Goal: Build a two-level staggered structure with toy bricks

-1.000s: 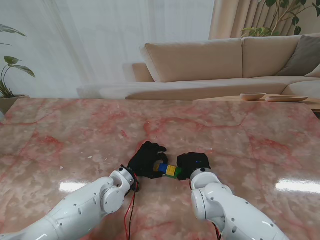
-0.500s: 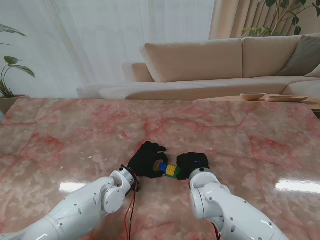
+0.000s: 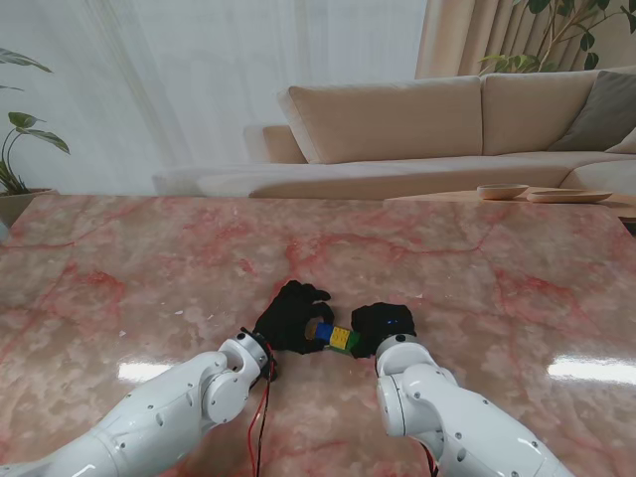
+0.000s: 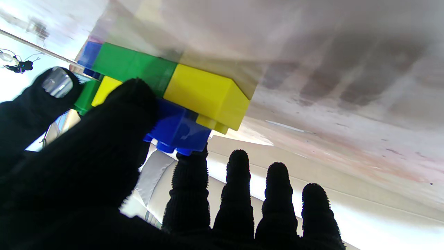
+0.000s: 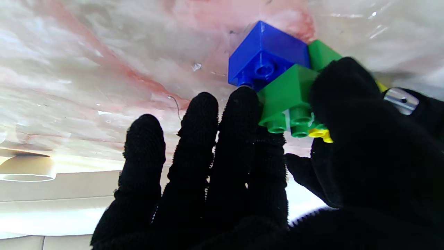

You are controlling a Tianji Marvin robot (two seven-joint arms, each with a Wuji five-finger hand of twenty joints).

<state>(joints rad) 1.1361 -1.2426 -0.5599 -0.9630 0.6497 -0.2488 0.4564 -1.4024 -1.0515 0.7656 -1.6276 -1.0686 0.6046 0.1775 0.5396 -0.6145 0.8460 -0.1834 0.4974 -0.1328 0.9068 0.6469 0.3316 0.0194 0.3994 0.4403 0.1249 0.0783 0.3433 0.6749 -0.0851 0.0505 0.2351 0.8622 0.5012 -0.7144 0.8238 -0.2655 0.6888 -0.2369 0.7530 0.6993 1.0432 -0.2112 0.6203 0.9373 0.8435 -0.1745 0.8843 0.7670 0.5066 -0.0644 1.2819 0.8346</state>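
A small brick structure (image 3: 336,337) stands on the marble table (image 3: 149,268) between my two black-gloved hands. Its lower row is blue (image 4: 88,52), green (image 4: 133,66) and yellow (image 4: 204,93). A staggered upper row holds a blue brick (image 4: 177,128), a yellow one (image 4: 105,90) and a green one (image 5: 288,93). My left hand (image 3: 290,316) is open around the upper blue brick. My right hand (image 3: 386,326) grips the upper green brick with thumb (image 5: 347,104) and index finger (image 5: 242,111).
A beige sofa (image 3: 447,129) stands beyond the table's far edge, with a low side table holding shallow dishes (image 3: 542,192) at the far right. A potted plant (image 3: 15,149) is at the far left. A red cable (image 3: 260,417) hangs by my left wrist.
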